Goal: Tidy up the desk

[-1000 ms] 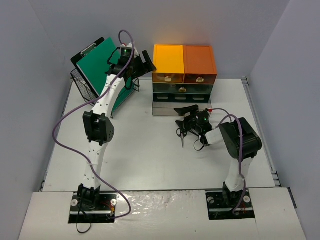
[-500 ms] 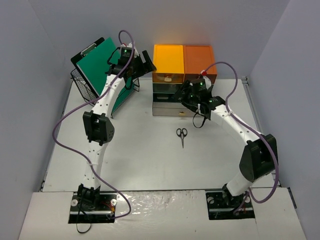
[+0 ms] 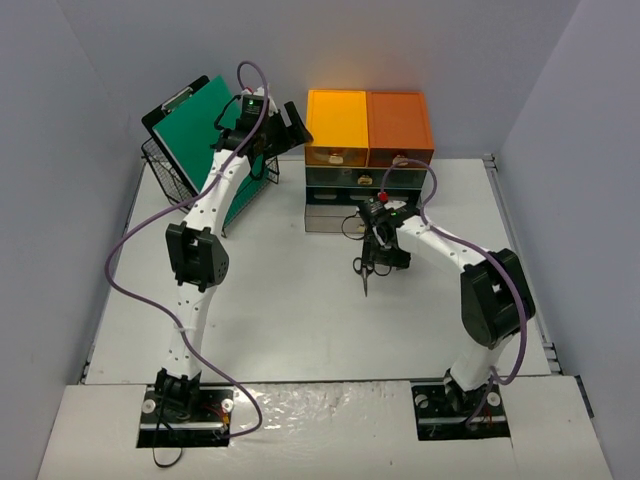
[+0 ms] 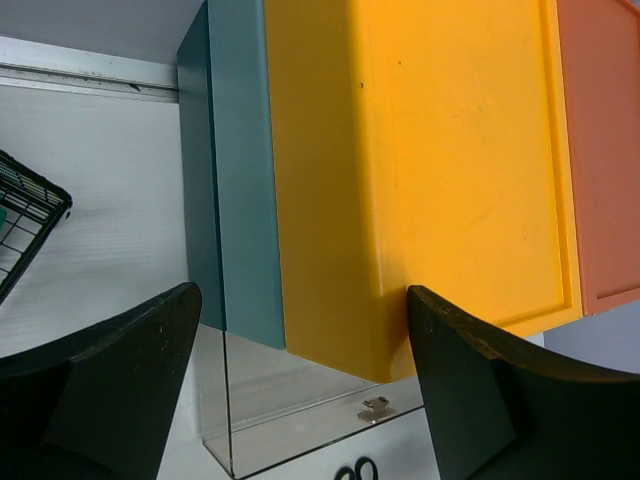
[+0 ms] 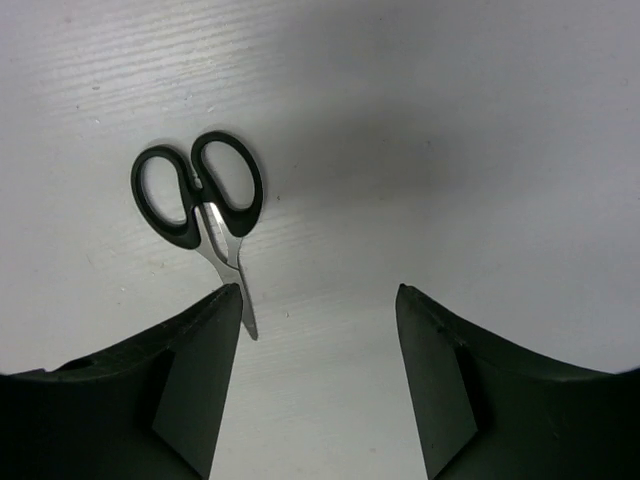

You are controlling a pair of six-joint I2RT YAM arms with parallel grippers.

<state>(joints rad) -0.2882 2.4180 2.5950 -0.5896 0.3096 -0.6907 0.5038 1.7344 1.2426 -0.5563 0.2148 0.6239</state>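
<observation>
Hovering with jaws spread wide just above the white desk (image 3: 280, 310), the right gripper (image 5: 318, 300) faced small scissors (image 5: 205, 215) lying flat on it, probably light, stiff and thin, best pinched across the black handles; the left gripper (image 4: 300, 300) gaped wide too.

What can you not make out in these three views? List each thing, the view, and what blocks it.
Wire basket contents: top view, behind the green clipboard and the left arm.
Same basket: left wrist view, only a corner shows, cut by the left edge.
Scissors blades: left wrist view, cut by the bottom edge.
Drawer unit contents: top view, its own walls hide them.
</observation>
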